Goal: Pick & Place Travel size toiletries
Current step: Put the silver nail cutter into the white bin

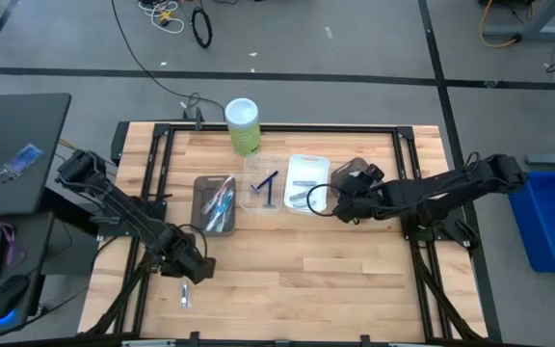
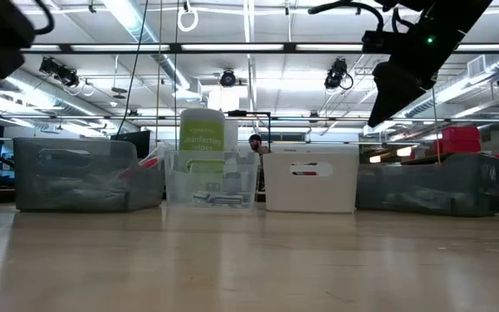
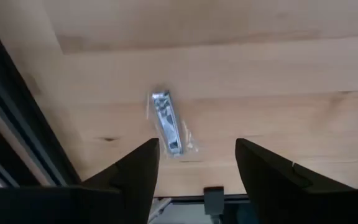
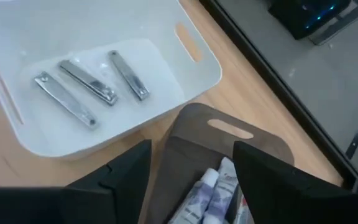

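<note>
Nail clipper (image 3: 167, 122) lies flat on the tabletop (image 3: 278, 74) just ahead of the left gripper (image 3: 196, 163), nearer one of its spread, empty fingers (image 3: 138, 171).

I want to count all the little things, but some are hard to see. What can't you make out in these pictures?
- Grey tray, high view: contents too small to count.
- Dark tray, right wrist view: tubes partly hidden by the right gripper.
- Clear tray, low view: contents blurred through its wall.
</note>
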Robot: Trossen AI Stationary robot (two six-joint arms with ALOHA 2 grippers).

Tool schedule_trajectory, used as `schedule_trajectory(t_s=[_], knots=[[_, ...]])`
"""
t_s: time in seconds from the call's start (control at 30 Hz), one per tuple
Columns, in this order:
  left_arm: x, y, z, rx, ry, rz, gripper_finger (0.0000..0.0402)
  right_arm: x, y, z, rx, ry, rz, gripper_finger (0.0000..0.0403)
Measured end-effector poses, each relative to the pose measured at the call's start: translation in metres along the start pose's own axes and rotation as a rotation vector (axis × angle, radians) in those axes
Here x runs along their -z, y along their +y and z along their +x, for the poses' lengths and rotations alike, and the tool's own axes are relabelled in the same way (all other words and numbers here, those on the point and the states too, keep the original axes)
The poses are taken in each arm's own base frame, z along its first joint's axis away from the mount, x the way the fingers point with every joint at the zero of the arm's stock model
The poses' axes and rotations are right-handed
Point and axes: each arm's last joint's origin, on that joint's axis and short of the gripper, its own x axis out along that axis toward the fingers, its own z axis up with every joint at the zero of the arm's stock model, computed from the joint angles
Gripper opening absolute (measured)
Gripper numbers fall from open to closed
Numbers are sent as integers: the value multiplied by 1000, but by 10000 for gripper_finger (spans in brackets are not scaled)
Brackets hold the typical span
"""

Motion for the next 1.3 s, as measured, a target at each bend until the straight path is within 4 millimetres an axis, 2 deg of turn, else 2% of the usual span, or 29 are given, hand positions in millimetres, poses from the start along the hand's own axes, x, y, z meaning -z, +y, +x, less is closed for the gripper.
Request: schedule_trajectory(t_s=[0.27, 0.5, 0.83, 0.97, 1.17, 1.3], knots=[[8, 20, 34, 22, 64, -81, 217, -9, -4, 7, 4, -28, 2, 245], [10, 37, 57, 41, 98, -74, 217, -22, -6, 13, -15, -93, 65, 237], [-3, 49, 72, 55, 33, -61, 210, -26, -6, 16, -100, -69, 98, 218], [-5, 51, 74, 50, 37, -60, 180, -26, -6, 16, -100, -69, 98, 211], [-6, 51, 74, 64, 22, -60, 96, -26, -6, 16, -99, -69, 92, 203], [-5, 41, 71, 277, -106, -42, 55, -26, -6, 16, -98, -70, 83, 200]])
